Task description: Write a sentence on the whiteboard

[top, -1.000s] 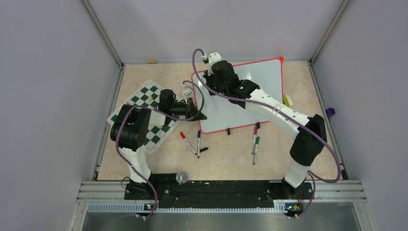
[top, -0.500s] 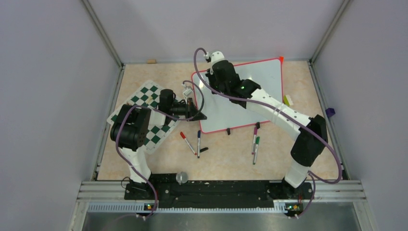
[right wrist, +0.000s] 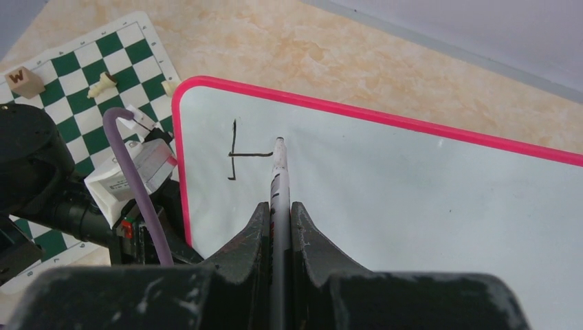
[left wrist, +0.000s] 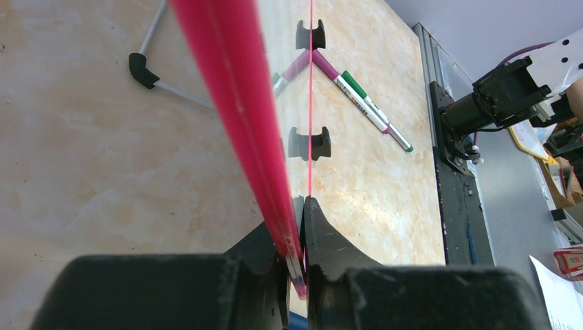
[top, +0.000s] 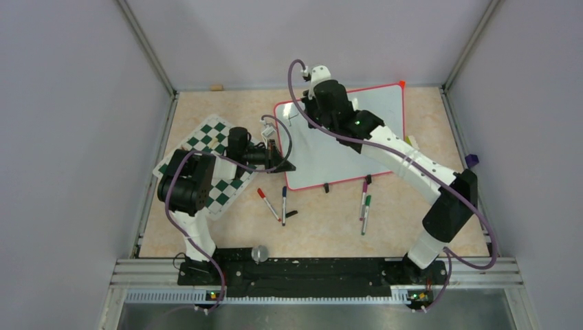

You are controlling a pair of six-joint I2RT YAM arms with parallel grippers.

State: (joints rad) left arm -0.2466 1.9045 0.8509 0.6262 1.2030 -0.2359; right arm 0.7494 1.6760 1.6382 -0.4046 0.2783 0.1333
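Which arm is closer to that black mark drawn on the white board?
Right. The right fingers hold a marker whose tip sits right by the black mark; the left fingers clamp the whiteboard by its red edge, off to one side.

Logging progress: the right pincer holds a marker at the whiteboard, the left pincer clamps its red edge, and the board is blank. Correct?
Not blank: the right wrist view shows black strokes near the whiteboard corner, by the marker tip. The right pincer does hold the marker, and the left pincer clamps the red edge.
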